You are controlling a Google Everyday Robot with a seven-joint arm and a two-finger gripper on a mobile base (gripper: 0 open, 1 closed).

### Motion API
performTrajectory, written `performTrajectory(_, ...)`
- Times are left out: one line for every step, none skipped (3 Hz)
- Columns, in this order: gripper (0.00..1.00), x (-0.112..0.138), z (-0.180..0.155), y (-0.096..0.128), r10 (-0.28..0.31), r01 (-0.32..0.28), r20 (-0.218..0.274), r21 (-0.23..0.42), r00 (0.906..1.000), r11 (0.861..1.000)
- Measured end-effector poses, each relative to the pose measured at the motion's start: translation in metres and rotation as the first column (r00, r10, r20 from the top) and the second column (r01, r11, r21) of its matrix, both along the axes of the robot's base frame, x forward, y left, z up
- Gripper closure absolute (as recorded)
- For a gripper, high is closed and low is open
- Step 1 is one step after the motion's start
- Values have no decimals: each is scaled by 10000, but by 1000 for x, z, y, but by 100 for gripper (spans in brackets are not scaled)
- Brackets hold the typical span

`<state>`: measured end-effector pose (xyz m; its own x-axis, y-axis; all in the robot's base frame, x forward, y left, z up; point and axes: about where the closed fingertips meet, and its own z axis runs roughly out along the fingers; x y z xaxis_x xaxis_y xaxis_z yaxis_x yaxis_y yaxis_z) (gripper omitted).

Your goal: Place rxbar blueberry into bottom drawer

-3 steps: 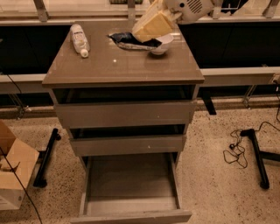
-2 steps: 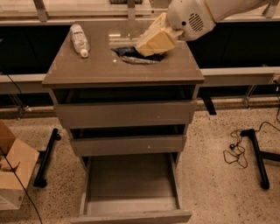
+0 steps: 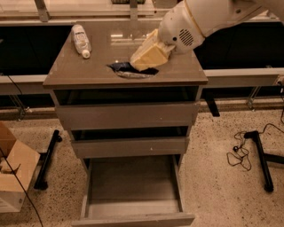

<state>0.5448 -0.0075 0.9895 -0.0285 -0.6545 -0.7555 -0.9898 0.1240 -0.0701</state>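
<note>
The arm [image 3: 213, 13] was a smooth white shell, thick and rounded, swelling into a bulbous wrist [image 3: 173, 26] with a round patch of small dark vent holes [image 3: 187, 37] (much like a speaker grille). From it projected the gripper [image 3: 141, 61], a blocky cream-yellow wedge, above the desk [image 3: 182, 73] near the middle of its front edge.

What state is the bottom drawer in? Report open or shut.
Open: the bottom drawer is pulled out. The gripper holds the rxbar blueberry above the cabinet top.
</note>
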Motion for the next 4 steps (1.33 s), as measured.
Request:
performTrajectory(100, -8, -41, 14, 98, -84, -703, 194, 9975, 9998)
performTrajectory(100, -7, -101, 25, -312, 382, -1511, 437, 9880, 9983)
performTrajectory(100, -2, -161, 26, -832, 1064, -2340, 882, 9687, 9904)
performTrajectory(100, 12, -214, 22, -1133, 1578, -3016, 1276, 9467, 9792)
